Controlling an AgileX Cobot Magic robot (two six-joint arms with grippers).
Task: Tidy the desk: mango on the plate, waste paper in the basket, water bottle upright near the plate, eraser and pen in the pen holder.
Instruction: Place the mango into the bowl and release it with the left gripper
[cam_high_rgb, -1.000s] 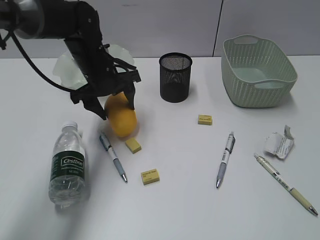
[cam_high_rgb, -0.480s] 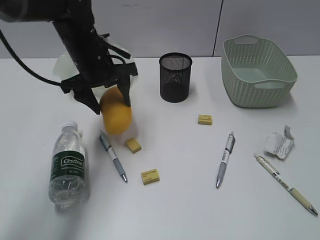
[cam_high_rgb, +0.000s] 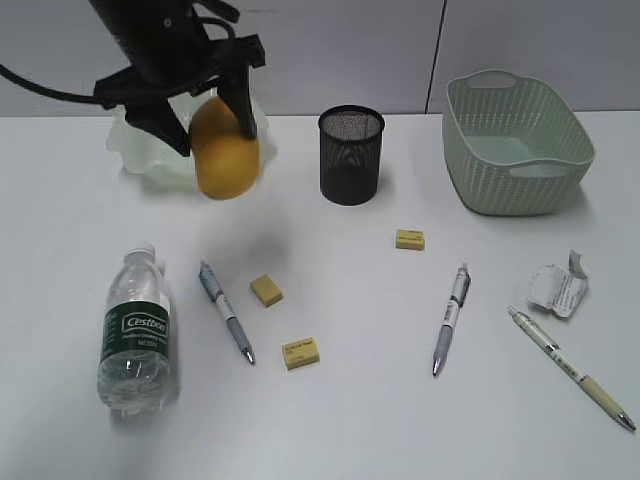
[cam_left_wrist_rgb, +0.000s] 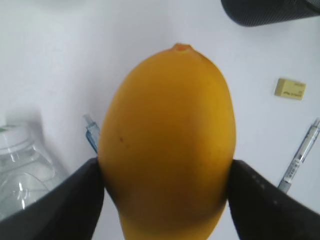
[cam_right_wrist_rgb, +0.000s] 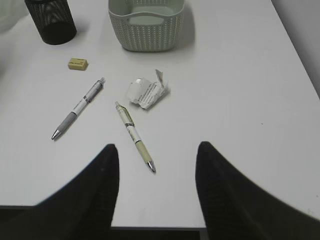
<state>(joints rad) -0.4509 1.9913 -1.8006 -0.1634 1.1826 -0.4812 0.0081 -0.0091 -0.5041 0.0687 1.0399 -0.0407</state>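
Mango (cam_high_rgb: 226, 150) hangs in the air, pinched between the left gripper's (cam_high_rgb: 207, 125) two black fingers, just in front of the green plate (cam_high_rgb: 140, 150). Right gripper (cam_right_wrist_rgb: 157, 165) waits over the desk (cam_right_wrist_rgb: 240, 100) with its jaws spread apart, holding nothing.

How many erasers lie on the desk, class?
3. One eraser lies right of the pen holder; a second lies beside the left pen; a third lies nearer the front. None appear hidden.
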